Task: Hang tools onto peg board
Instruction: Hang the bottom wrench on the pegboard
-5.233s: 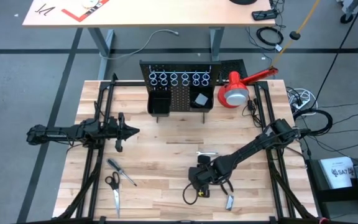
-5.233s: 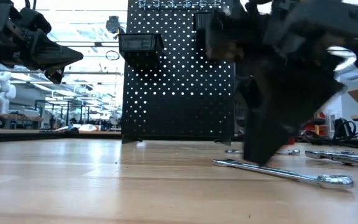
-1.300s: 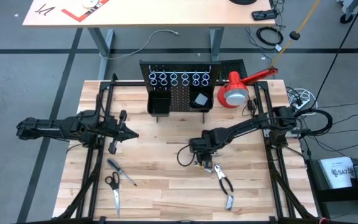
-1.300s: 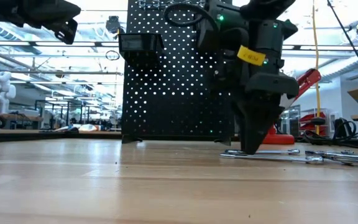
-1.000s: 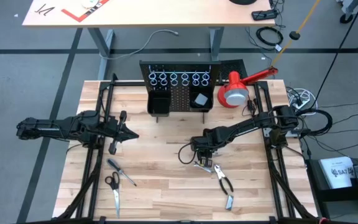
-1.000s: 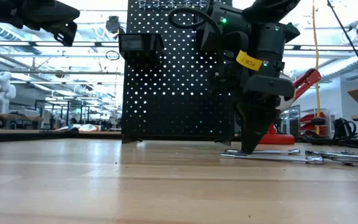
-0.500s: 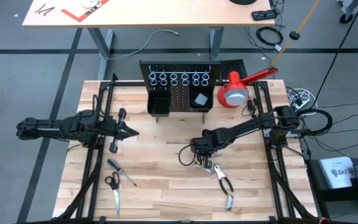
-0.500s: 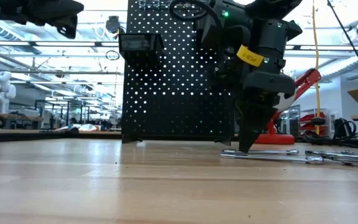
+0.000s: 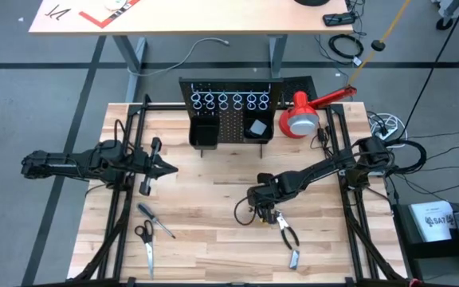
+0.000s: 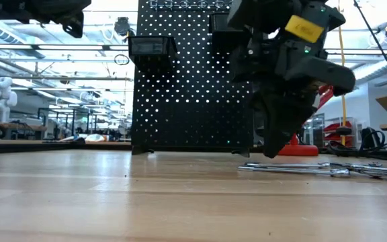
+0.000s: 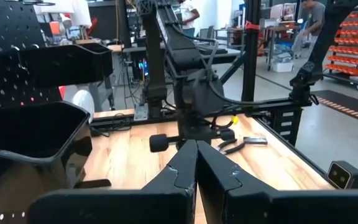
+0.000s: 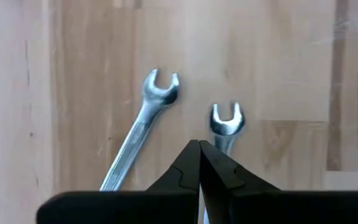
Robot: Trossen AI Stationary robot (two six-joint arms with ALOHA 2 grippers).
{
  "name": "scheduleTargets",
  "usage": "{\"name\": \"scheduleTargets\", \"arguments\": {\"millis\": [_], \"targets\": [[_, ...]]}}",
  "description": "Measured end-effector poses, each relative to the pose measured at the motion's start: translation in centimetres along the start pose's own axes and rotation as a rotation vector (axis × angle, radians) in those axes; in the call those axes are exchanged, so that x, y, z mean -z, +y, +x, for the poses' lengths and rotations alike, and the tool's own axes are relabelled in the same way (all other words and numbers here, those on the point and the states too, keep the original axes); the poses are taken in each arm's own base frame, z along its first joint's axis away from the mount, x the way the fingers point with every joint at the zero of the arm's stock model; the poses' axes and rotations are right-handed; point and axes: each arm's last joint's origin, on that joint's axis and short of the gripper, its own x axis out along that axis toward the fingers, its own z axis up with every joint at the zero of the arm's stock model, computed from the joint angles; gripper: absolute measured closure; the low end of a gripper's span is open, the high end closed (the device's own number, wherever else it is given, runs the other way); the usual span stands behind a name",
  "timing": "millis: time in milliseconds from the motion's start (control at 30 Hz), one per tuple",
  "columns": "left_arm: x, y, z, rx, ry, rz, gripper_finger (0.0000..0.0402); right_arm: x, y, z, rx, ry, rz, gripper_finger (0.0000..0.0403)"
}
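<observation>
Right gripper (image 12: 199, 144): fingers pressed together, holding nothing, poised above two wrenches (image 12: 138, 127) in front of the peg board (image 9: 231, 119); pickup step judged unfinished. Next move called for reopening and descending on one wrench; left gripper (image 9: 170, 167), also closed and empty, waited left of the board.

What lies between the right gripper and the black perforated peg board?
Only bare wooden table lies between the right gripper and the black perforated peg board, in the high view.

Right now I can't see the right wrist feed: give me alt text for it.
The right claw, shut and holding nothing, points down at the wooden table. Two silver open-end wrenches lie there: the longer wrench runs at a slant, and the second wrench shows just its head beyond the fingertips.
</observation>
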Motion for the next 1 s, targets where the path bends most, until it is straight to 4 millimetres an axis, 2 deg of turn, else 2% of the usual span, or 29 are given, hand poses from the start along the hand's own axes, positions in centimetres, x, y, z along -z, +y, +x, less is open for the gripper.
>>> {"name": "scheduleTargets", "arguments": {"millis": [200,433,567,767,867,1000], "targets": [[0.2,0.0,0.3,0.002,0.024,-0.047,0.0388,0.2,0.8,-0.1,-0.004,0.003,-0.042,0.0402],[2.0,-0.1,1.5,0.057,0.2,-0.151,0.0379,-0.8,1.9,-0.9,0.001,-0.058,-0.014,0.0389],[3.1,-0.5,2.7,0.094,0.295,-0.255,0.0335,-1.4,2.4,-1.6,0.065,-0.098,-0.02,0.0337],[4.9,-1.9,4.2,0.148,0.463,-0.383,0.0258,-1.1,3.5,-1.9,0.051,-0.091,0.094,0.0222],[5.7,-2.5,4.8,0.152,0.529,-0.416,0.0251,-0.5,3.8,-1.6,0.066,-0.04,0.197,0.0183],[6.2,-3.1,5.3,0.103,0.556,-0.412,0.025,0.4,4.1,-1.3,0.086,0.031,0.297,0.017]]}}
